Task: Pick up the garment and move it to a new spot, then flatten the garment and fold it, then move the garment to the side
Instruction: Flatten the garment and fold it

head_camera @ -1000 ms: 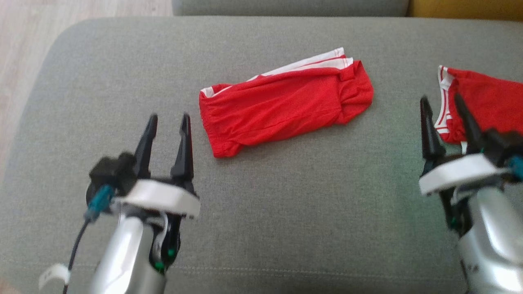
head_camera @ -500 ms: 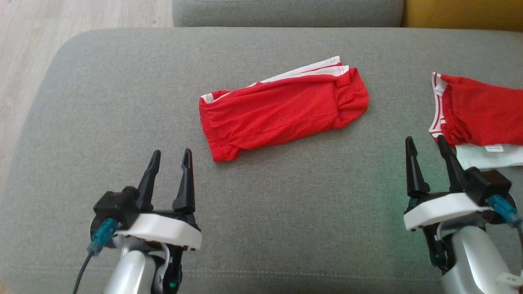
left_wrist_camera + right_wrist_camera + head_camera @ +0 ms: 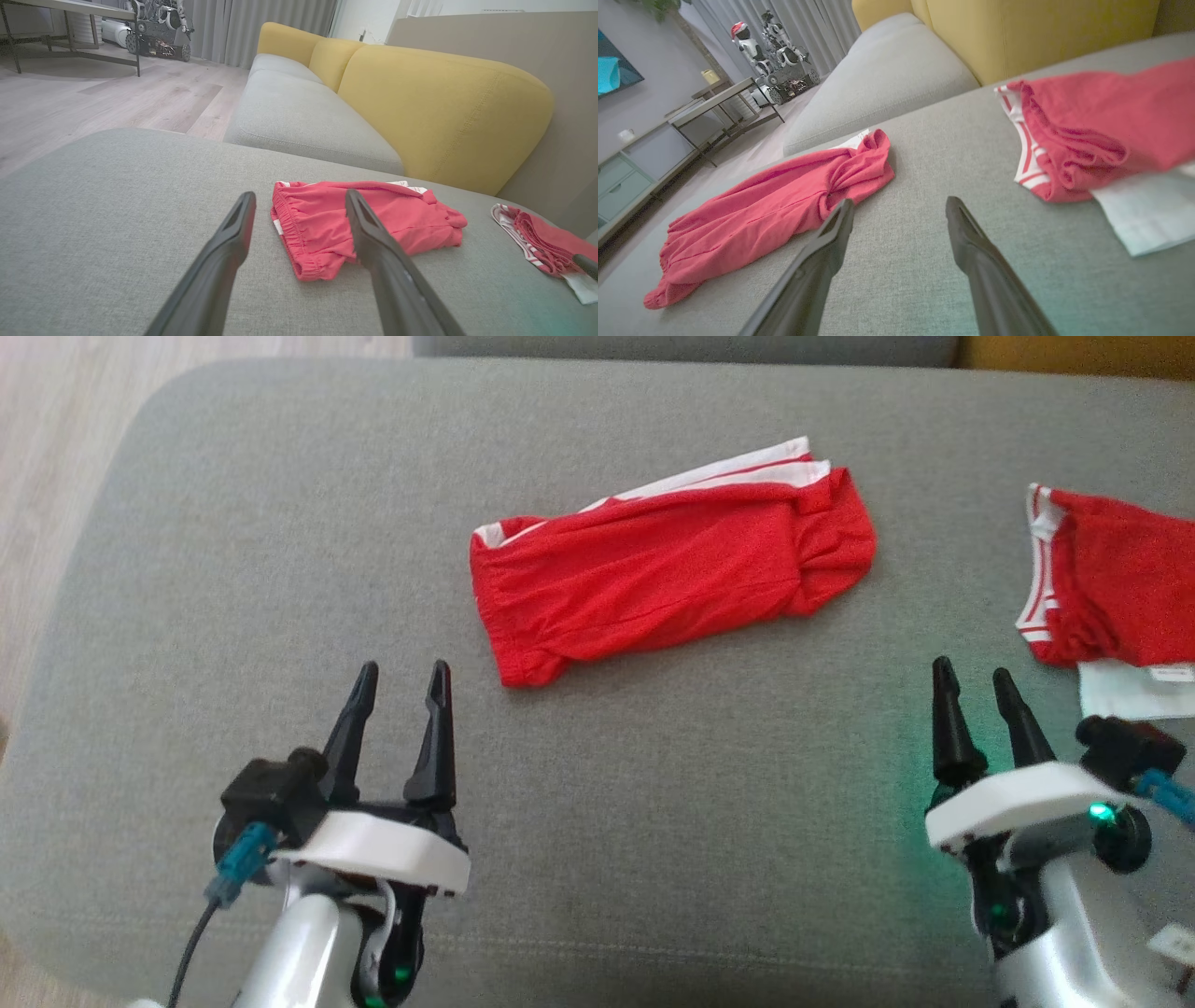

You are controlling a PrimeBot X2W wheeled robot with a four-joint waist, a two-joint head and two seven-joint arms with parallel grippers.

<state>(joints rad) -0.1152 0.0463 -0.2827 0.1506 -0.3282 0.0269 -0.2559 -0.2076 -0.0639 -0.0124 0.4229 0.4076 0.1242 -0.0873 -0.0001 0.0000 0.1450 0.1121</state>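
The garment, red shorts with white side stripes, lies folded into a long strip in the middle of the grey sofa cushion. It also shows in the left wrist view and the right wrist view. My left gripper stands open just short of the garment's elastic waist end, touching nothing; its own view shows the jaws apart. My right gripper is open over bare cushion at the near right, its jaws empty.
A second red garment with white-and-red trim lies at the right edge on a white cloth. The cushion rounds off to wooden floor on the left. A yellow backrest rises behind the sofa.
Both grippers have drawn back toward the cushion's near edge, the right one away from the second red garment. The head view has shifted slightly. The folded garment has not moved.
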